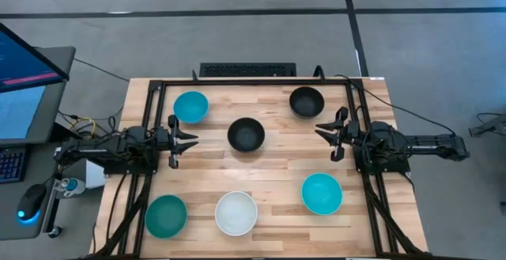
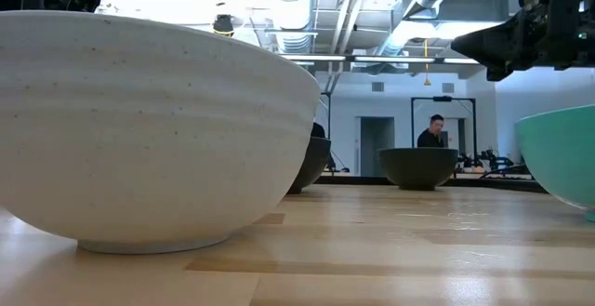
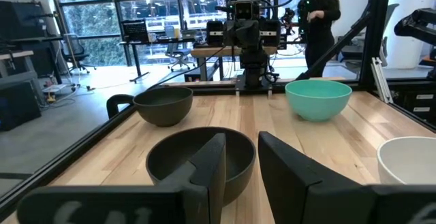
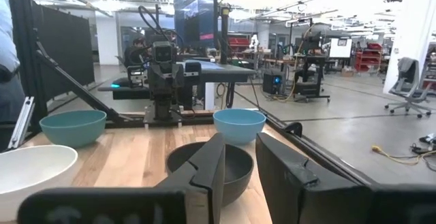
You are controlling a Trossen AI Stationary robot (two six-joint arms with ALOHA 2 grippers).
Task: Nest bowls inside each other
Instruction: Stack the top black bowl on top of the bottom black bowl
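Six bowls stand upright on their bases on the wooden table. A cyan bowl and a black bowl are toward the far edge. A second black bowl sits mid-table. A teal-green bowl, a white bowl and a second cyan bowl line the near edge. My left gripper hangs open at the table's left side, pointing at the middle black bowl. My right gripper is open at the right side, facing the same bowl. Neither touches anything.
A black metal frame runs along the table's left, far and right edges. Bare wood lies between the bowls. The white bowl fills the low view's left. A monitor stands left of the table. A person stands in the room beyond.
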